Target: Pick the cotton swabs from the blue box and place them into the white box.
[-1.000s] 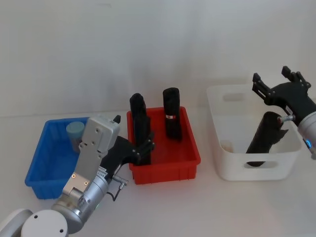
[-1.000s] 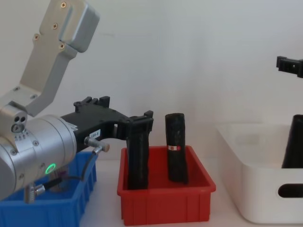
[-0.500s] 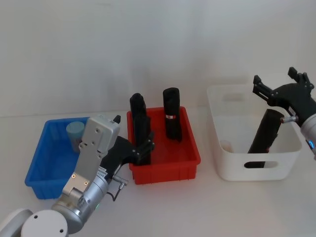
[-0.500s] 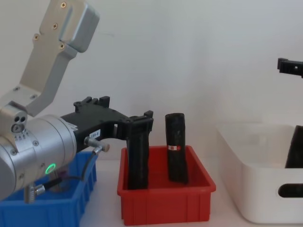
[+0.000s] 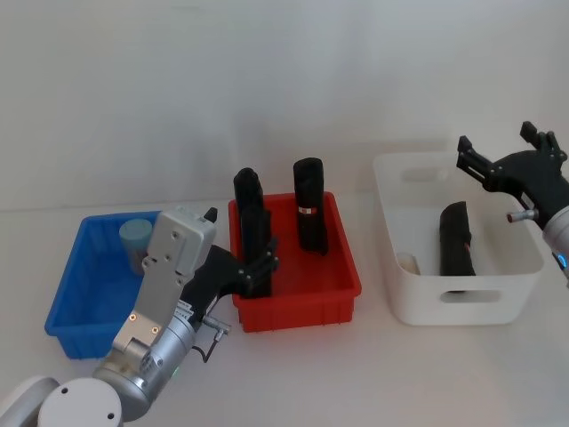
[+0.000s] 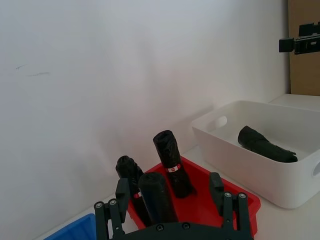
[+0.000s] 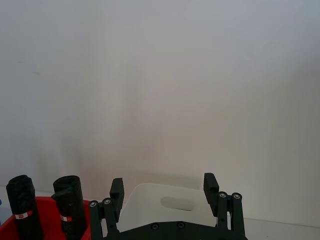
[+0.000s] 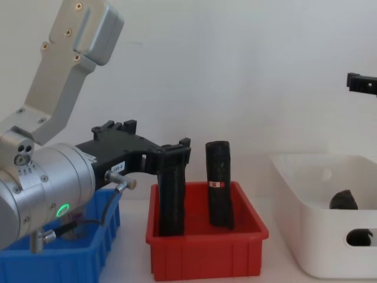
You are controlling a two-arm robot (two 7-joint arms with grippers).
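Nearest, the left claw (image 5: 253,267) hangs with its fingers spread over the near left corner of the red tray (image 5: 342,283), holding nothing, its arm rising from the near left. Beside it on the left, the blue box (image 5: 76,298) sits on the bench (image 5: 293,374) with one of the cotton swabs (image 5: 136,238) standing in its far corner (only the pale blue lid is plain to see). In the red tray three black rolls (image 5: 309,213) stand upright, two near the left claw, one farther right. To the right, the white box (image 5: 404,302) holds a black roll lying down (image 5: 455,238). Farthest right, the right claw (image 5: 504,158) hovers above the far right of the white box, fingers apart and empty.
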